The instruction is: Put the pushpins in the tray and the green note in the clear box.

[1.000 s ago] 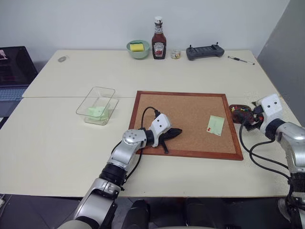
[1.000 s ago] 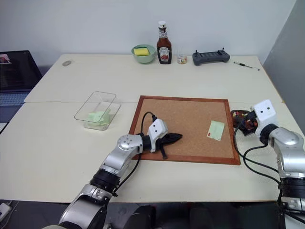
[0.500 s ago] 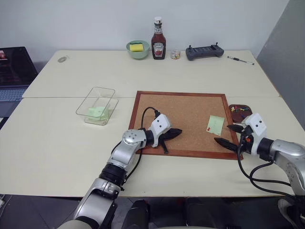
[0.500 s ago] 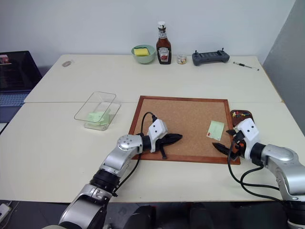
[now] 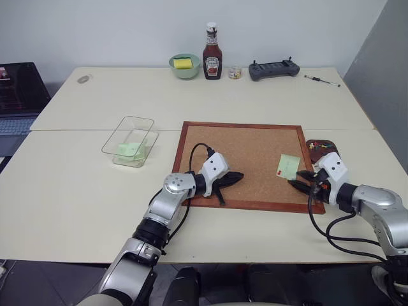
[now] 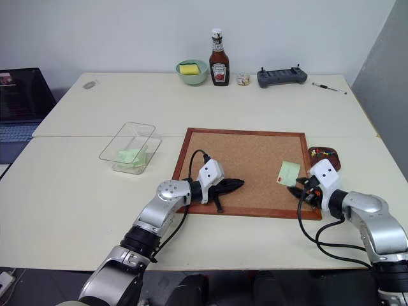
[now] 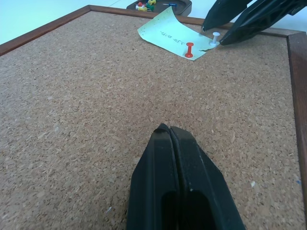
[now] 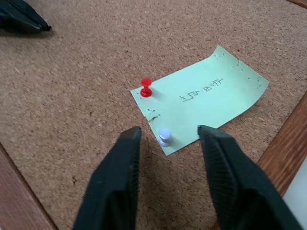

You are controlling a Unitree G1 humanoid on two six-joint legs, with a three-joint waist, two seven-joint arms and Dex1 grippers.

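From the head, the green note (image 5: 288, 166) lies on the corkboard (image 5: 248, 153) beside the tray (image 5: 322, 148), its pins indistinct. The right wrist view shows the right gripper (image 8: 165, 137) spread, straddling a white pushpin (image 8: 164, 135) beside a red pushpin (image 8: 146, 87). The left gripper (image 7: 169, 132) rests pressed together on the cork.

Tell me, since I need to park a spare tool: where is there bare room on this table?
The near left of the table, in front of the clear box, is bare; so is the stretch between the corkboard and the ketchup bottle. It is crowded around the green note, the right gripper and the tray.
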